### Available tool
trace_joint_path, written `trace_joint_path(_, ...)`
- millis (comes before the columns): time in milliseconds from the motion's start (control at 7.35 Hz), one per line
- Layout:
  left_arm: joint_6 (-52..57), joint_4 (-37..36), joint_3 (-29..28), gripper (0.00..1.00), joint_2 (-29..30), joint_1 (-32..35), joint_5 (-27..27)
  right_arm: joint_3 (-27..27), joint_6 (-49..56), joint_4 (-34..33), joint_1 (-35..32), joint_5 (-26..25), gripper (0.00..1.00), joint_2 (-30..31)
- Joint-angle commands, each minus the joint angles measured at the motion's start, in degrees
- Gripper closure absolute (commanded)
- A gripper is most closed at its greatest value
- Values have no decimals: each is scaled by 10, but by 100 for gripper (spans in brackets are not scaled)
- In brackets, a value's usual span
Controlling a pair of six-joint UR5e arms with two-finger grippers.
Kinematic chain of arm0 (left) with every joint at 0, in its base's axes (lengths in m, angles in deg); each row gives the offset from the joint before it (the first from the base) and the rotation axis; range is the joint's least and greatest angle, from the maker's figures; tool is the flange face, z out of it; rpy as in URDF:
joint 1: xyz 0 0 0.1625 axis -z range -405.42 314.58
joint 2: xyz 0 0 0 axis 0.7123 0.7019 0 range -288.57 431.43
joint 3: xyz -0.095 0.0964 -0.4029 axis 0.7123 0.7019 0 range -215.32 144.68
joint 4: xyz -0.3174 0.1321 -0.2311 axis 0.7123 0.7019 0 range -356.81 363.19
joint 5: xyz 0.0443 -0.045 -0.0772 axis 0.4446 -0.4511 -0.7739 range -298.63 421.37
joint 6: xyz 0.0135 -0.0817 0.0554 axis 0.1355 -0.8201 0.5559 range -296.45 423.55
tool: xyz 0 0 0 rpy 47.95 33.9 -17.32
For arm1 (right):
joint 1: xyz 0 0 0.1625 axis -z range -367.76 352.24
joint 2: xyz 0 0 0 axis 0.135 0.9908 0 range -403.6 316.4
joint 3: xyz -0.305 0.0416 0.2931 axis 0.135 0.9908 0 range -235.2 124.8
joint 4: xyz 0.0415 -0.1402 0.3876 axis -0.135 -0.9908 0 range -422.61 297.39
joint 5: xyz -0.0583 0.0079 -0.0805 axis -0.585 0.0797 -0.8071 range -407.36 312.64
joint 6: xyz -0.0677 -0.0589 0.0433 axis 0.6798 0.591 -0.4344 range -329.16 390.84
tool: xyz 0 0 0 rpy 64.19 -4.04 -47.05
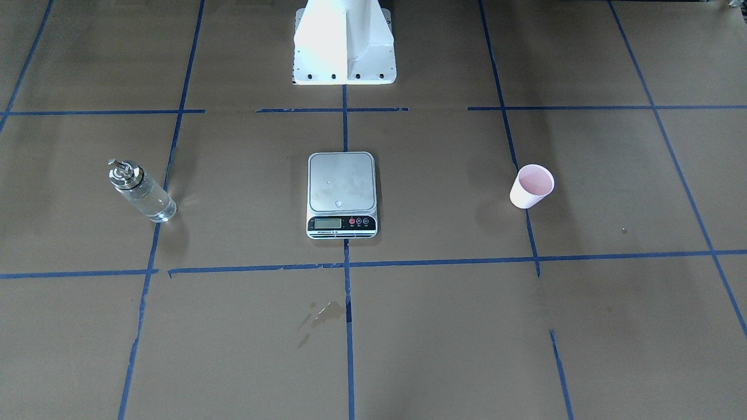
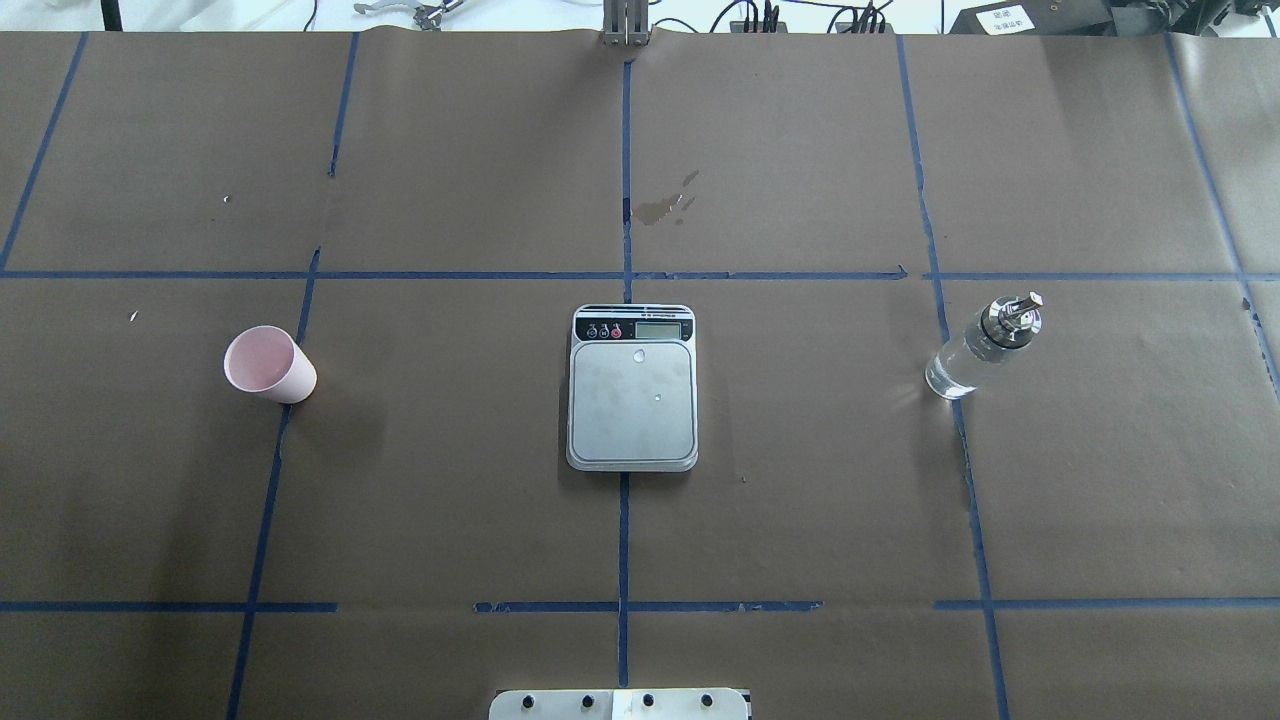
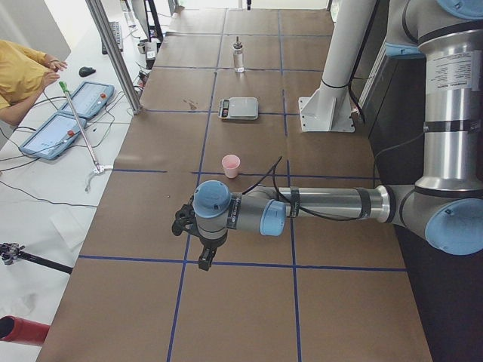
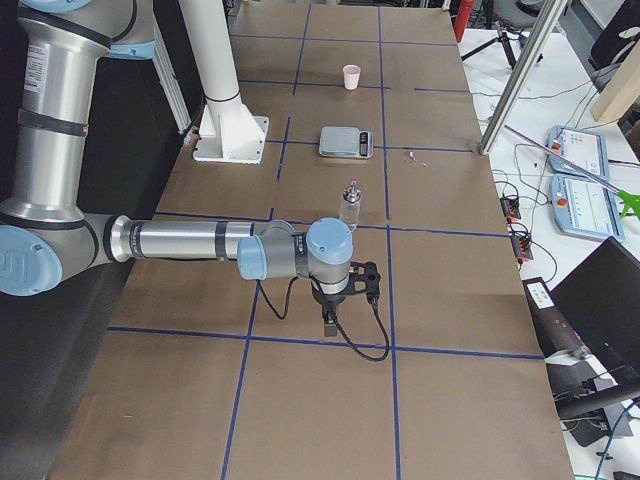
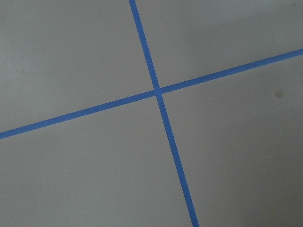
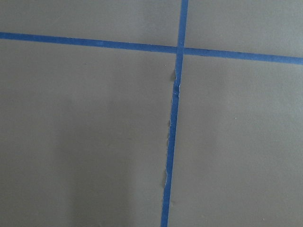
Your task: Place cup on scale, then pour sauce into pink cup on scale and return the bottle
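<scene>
Overhead and front-facing cameras look steeply down from opposite sides, sharing the small white digital scale with silver platform (image 2: 632, 388); end cameras look along the brown paper surface (image 3: 241, 317); wrist cameras hover close over blue tape crossings (image 5: 158, 91).

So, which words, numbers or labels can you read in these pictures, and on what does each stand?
No text is legible.
Scale: print on its front strip too small; display shows no clear digits.
Arm sticker: blurred.
White label, overhead view's top right: blurred.
</scene>
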Motion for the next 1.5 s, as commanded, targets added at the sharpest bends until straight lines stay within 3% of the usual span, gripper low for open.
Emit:
trace_joint_path(0, 3, 11, 3, 0, -2, 1, 0, -2, 1, 0, 0, 0, 0, 0)
trace_joint_path(544, -3, 92, 0, 0, -5, 0, -19, -4, 1, 18, 19, 4, 0, -8)
trace_joint_path(952, -5, 253, -18, 0, 51, 0, -13, 5, -6, 189, 19, -3, 0, -17)
trace_joint_path(1360, -54, 311, -34, 0, 51, 0, -18, 9, -16, 188, 17, 33, 0, -18)
